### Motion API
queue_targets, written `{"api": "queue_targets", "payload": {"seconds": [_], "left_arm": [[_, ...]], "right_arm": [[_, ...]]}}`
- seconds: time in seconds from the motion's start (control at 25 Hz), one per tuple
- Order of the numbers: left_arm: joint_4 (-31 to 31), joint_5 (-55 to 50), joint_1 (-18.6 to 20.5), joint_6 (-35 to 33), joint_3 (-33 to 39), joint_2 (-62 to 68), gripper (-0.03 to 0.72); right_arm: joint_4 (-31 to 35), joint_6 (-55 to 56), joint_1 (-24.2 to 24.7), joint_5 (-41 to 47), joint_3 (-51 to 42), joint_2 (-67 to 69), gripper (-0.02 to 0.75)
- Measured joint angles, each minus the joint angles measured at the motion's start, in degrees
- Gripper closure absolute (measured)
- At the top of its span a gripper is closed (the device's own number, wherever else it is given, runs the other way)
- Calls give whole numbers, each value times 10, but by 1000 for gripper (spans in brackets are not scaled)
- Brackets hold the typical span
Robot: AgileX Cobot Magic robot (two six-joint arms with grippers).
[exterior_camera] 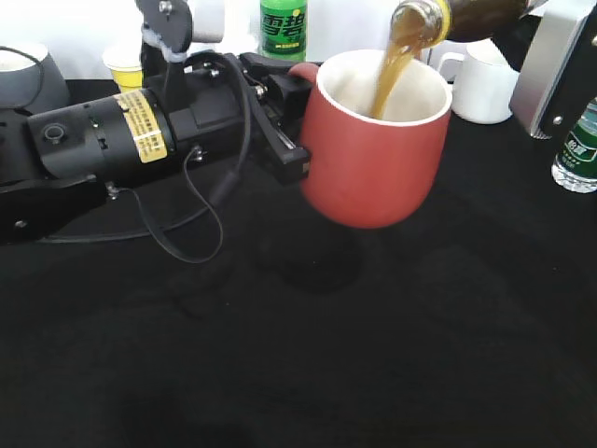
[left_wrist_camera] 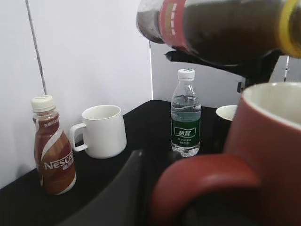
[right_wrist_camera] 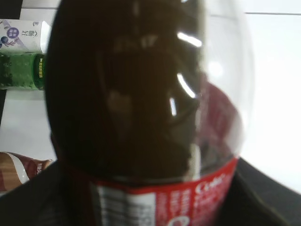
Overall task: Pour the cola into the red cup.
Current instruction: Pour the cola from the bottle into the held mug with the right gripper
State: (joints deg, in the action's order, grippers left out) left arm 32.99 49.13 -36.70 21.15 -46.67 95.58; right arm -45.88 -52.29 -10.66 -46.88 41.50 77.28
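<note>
The red cup (exterior_camera: 373,159) hangs well above the black table, slightly tilted. My left gripper (exterior_camera: 289,112) is shut on its loop handle (left_wrist_camera: 202,183). The cola bottle (exterior_camera: 438,19) is tipped mouth-down over the cup from the upper right, and a brown stream (exterior_camera: 392,70) runs into the cream inside. My right gripper is shut on the bottle; its fingers are hidden behind the bottle (right_wrist_camera: 141,94), which fills the right wrist view. In the left wrist view the bottle (left_wrist_camera: 221,28) lies across the top above the cup (left_wrist_camera: 268,155).
A white mug (exterior_camera: 485,84) and a green-labelled water bottle (exterior_camera: 578,149) stand right of the cup. A green soda bottle (exterior_camera: 283,28), a yellow paper cup (exterior_camera: 123,67) and a grey mug (exterior_camera: 28,75) stand at the back. A Nescafe bottle (left_wrist_camera: 51,150) stands by the wall.
</note>
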Motion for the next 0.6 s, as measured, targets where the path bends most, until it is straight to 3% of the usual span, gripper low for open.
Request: {"api": "queue_targets", "payload": {"seconds": [0.6], "left_arm": [[8,12,0,1,0,0,576]], "right_arm": [[27,-45,0,-1,0,-2,237]]}}
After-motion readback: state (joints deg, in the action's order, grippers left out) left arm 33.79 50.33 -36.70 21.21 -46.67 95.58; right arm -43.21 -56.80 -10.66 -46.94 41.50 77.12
